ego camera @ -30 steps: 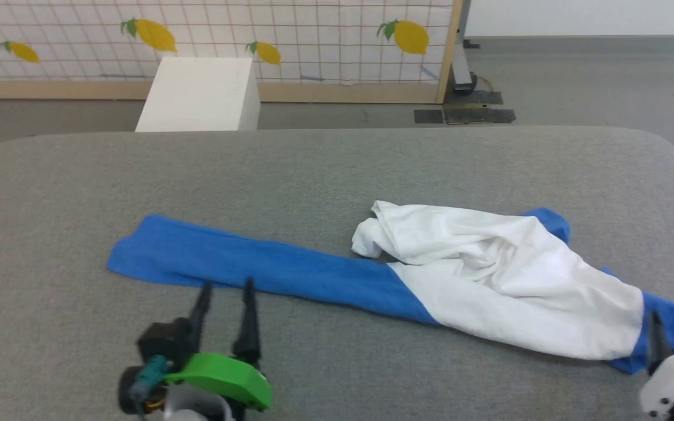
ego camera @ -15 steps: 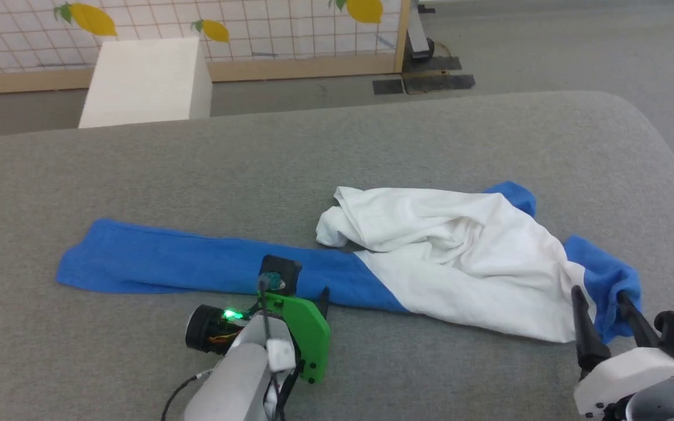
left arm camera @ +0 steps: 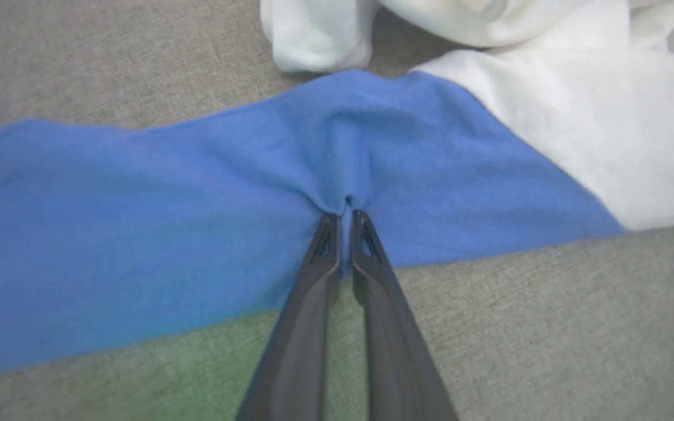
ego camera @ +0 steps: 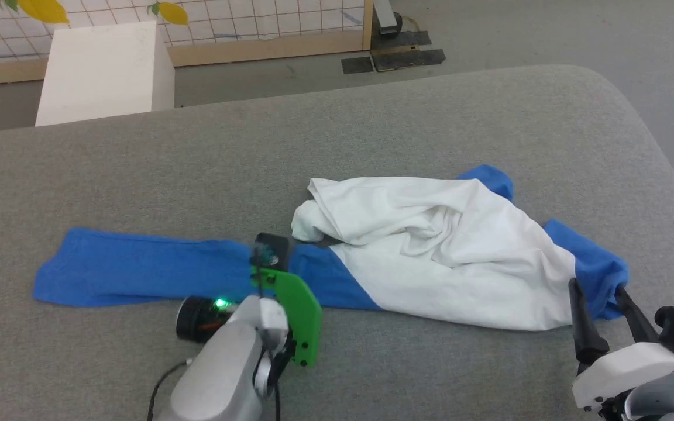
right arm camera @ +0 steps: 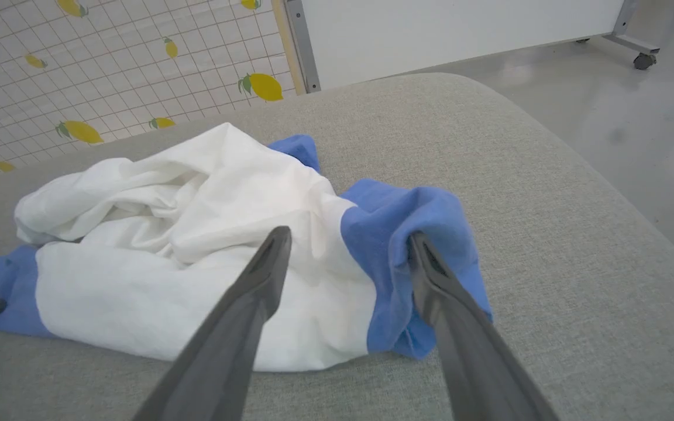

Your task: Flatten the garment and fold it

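The garment point(ego camera: 442, 251) lies crumpled on the grey padded table point(ego camera: 372, 117), its white body bunched at the middle right. One long blue sleeve point(ego camera: 138, 266) stretches flat to the left. In the left wrist view my left gripper point(left arm camera: 346, 215) is shut on a small pinched ridge of the garment's blue sleeve point(left arm camera: 138, 222), near where blue meets white. In the head view that wrist covers its own fingers. My right gripper point(ego camera: 597, 289) stands open at the garment's right end, its fingers straddling the bunched blue cloth point(right arm camera: 419, 222) there, with the right gripper point(right arm camera: 348, 237) just above the fabric.
A white box point(ego camera: 103, 70) stands on the floor behind the table's far left edge. A lemon-patterned screen point(ego camera: 226, 17) with a wooden frame runs behind it. The table's rounded right edge point(ego camera: 653, 140) drops to grey floor.
The head camera has tilted down and turned. My left gripper advanced onto the blue sleeve, turned downward and shut on it. My right gripper shifted slightly at the blue right end, staying open.
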`<state>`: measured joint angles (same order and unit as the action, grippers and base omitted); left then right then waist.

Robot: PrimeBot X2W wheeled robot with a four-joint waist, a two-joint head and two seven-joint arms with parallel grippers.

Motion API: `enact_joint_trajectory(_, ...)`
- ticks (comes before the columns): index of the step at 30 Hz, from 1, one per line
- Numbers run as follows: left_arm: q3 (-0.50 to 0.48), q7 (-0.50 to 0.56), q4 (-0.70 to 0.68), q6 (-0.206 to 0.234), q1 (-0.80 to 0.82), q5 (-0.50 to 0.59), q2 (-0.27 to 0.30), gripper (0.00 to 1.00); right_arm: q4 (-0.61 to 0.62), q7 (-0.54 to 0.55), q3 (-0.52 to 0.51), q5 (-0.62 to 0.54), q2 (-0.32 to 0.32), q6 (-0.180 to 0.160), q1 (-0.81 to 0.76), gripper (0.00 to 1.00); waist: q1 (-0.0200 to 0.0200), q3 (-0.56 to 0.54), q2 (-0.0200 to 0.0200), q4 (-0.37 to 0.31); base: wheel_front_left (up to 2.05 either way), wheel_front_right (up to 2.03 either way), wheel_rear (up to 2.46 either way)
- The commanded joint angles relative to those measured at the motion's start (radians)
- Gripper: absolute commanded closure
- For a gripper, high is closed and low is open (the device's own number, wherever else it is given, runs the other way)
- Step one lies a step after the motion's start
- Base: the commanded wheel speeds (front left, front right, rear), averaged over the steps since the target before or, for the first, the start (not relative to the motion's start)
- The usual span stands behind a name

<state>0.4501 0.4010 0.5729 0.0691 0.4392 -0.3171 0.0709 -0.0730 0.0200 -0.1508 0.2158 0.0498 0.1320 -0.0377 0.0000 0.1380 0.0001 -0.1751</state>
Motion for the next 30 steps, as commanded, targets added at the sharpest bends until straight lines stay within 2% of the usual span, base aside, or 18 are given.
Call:
enact_joint_trajectory(1, -0.022, -0.024, -0.004, 0.022, -0.065, -0.025, 0.022, 1.00, 0.007, -0.007, -0.004, 0.006, 0.001, -0.001, 0.011, 0.00, 0.0000, -0.018, -0.0001, 0.024, 0.00, 0.00, 0.00)
enact_joint_trajectory(4, -0.103, -0.103, -0.080, 0.078, -0.135, -0.066, 0.048, 1.00, 0.014, -0.003, -0.016, 0.004, 0.000, -0.001, 0.005, 0.00, 0.0000, -0.036, -0.0001, 0.057, 0.00, 0.00, 0.00)
enact_joint_trajectory(8, -0.208, -0.158, -0.194, 0.148, -0.249, -0.111, 0.100, 1.00, 0.016, 0.011, -0.023, 0.005, 0.000, -0.001, -0.009, 0.00, 0.0000, -0.058, -0.0001, 0.107, 0.00, 0.00, 0.00)
enact_joint_trajectory(14, -0.317, -0.170, -0.366, 0.223, -0.410, -0.146, 0.173, 1.00, 0.016, 0.034, -0.014, 0.009, 0.000, -0.001, -0.028, 0.00, 0.0000, -0.076, -0.0001, 0.185, 0.00, 0.00, 0.00)
enact_joint_trajectory(17, -0.349, -0.172, -0.404, 0.249, -0.460, -0.157, 0.184, 1.00, 0.015, 0.046, -0.006, 0.007, 0.000, -0.001, -0.032, 0.00, 0.0000, -0.081, -0.0001, 0.219, 0.00, 0.00, 0.00)
enact_joint_trajectory(18, -0.356, -0.181, -0.416, 0.253, -0.469, -0.159, 0.185, 0.73, 0.017, 0.050, -0.002, 0.004, 0.000, -0.001, -0.032, 0.00, 0.0000, -0.081, -0.0001, 0.230, 0.00, 0.00, 0.00)
enact_joint_trajectory(19, -0.359, -0.196, -0.427, 0.249, -0.473, -0.162, 0.181, 0.41, 0.019, 0.051, 0.001, 0.002, 0.000, -0.001, -0.031, 0.00, 0.0000, -0.082, -0.0001, 0.240, 0.00, 0.00, 0.00)
enact_joint_trajectory(20, -0.361, -0.219, -0.438, 0.240, -0.476, -0.171, 0.172, 0.00, 0.022, 0.051, 0.008, -0.005, 0.000, -0.001, -0.028, 0.00, 0.0000, -0.083, -0.0001, 0.251, 0.00, 0.00, 0.00)
enact_joint_trajectory(23, -0.357, -0.312, -0.452, 0.195, -0.473, -0.184, 0.148, 0.00, 0.035, 0.051, 0.048, -0.028, 0.000, -0.001, -0.012, 0.00, 0.0000, -0.083, -0.0001, 0.278, 0.00, 0.00, 0.00)
enact_joint_trajectory(28, -0.347, -0.564, -0.446, 0.128, -0.445, -0.158, 0.107, 0.00, 0.041, 0.062, 0.149, -0.088, 0.000, -0.001, 0.065, 0.00, 0.0000, -0.072, -0.0001, 0.328, 0.00, 0.00, 0.00)
enact_joint_trajectory(30, -0.340, -0.626, -0.437, 0.109, -0.430, -0.140, 0.092, 0.00, 0.026, 0.073, 0.197, -0.104, 0.006, -0.001, 0.112, 0.00, 0.0000, -0.062, -0.0001, 0.346, 0.00, 0.00, 0.00)
